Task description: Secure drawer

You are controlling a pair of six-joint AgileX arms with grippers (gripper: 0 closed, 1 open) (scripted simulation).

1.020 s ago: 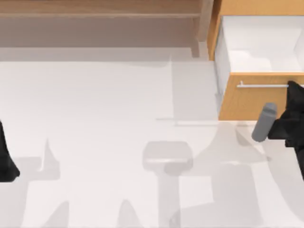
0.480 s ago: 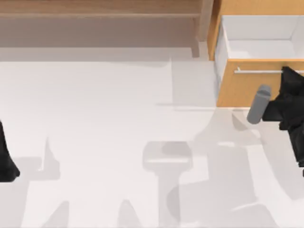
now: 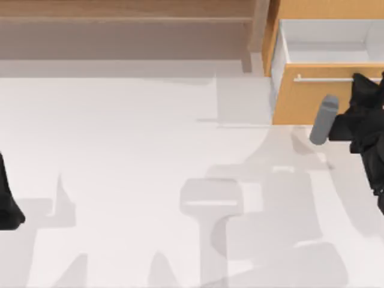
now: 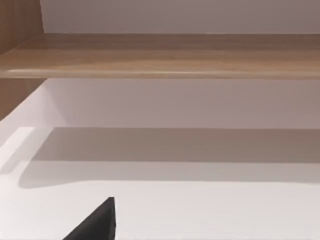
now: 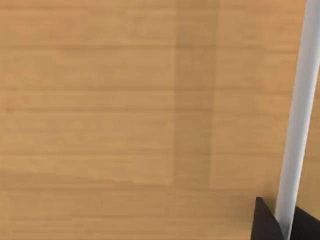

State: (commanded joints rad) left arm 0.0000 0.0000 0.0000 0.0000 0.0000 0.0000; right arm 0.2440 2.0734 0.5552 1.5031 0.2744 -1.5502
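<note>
The drawer (image 3: 300, 102) sticks out of its cabinet at the table's back right, with a strip of white inner wall (image 3: 324, 42) showing behind its orange-tan front. My right gripper (image 3: 362, 84) is partway along the silver bar handle (image 3: 324, 79). In the right wrist view the front panel (image 5: 125, 100) is very close. The handle (image 5: 302, 100) runs between the two dark fingertips of my right gripper (image 5: 286, 227), which is shut on it. My left gripper (image 3: 6, 201) is parked at the table's left edge.
A duller brown wooden shelf unit (image 3: 120, 12) spans the back of the table; its board (image 4: 160, 55) is seen in the left wrist view. A grey cylinder (image 3: 323, 120) on my right arm juts out in front of the drawer. The white tabletop (image 3: 150, 150) lies between the arms.
The drawer has slid back into its cabinet, so less white interior shows. My right gripper moved toward the back with the handle. The left arm has not moved.
</note>
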